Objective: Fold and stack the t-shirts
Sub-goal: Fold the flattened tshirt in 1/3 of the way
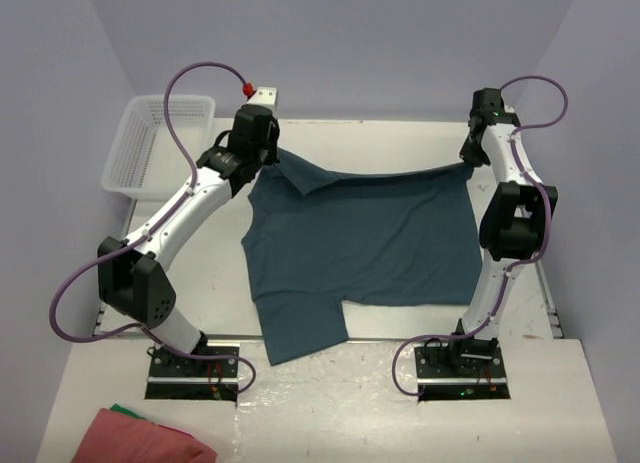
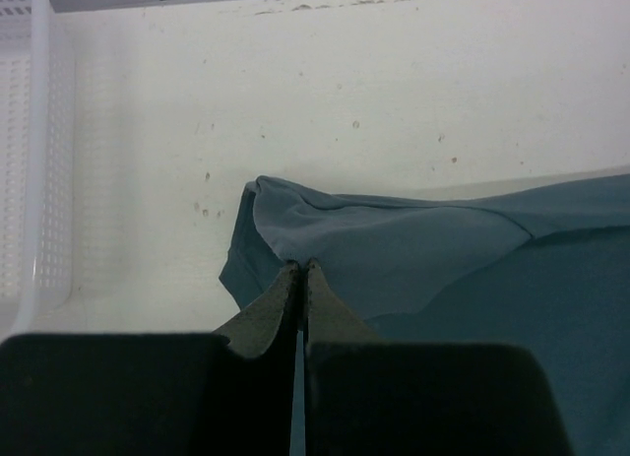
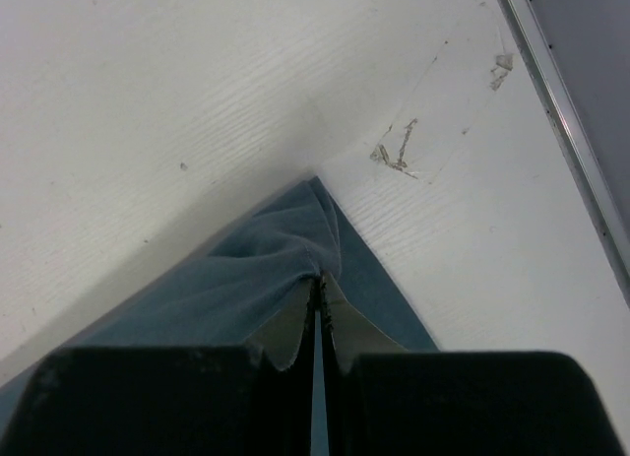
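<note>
A dark teal t-shirt [image 1: 360, 243] lies spread on the white table, one sleeve hanging toward the near edge. My left gripper [image 1: 268, 155] is shut on the shirt's far-left corner; in the left wrist view the jaws [image 2: 302, 269] pinch the cloth [image 2: 394, 249], which is folded over there. My right gripper [image 1: 470, 161] is shut on the shirt's far-right corner; in the right wrist view the jaws [image 3: 321, 279] pinch the bunched hem [image 3: 266, 269]. The far edge is drawn taut between the two grippers.
A white mesh basket [image 1: 150, 143] stands at the far left, also in the left wrist view [image 2: 30, 161]. A pink-red folded cloth [image 1: 140, 438] lies at the near left, in front of the arm bases. The table's right edge [image 3: 561, 111] runs close to my right gripper.
</note>
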### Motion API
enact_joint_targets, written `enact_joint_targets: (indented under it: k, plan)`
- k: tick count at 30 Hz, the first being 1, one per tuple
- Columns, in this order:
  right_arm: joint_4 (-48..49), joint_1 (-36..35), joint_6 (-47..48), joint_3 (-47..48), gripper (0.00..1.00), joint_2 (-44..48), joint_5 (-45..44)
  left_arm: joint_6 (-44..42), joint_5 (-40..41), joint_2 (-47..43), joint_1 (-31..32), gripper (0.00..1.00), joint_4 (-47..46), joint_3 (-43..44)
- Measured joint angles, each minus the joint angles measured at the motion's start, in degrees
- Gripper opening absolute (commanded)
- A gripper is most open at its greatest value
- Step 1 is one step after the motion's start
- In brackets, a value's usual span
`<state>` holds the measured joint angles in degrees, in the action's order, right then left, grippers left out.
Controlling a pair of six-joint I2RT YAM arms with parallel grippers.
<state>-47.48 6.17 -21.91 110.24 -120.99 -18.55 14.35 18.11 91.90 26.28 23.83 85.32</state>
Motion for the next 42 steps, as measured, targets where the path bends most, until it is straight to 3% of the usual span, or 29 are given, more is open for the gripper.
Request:
enact_joint_targets:
  k: [32,42]
  plan:
    - [-2.7,0.0,0.3,6.6,0.00,0.0,0.0,-0.2,3.4,-4.2,0.0,0.00,3.6,-0.6]
    - [-0.8,-0.5,-1.5,-9.4,0.00,8.3,0.7,1.1,1.1,-8.7,0.0,0.00,4.2,-3.3]
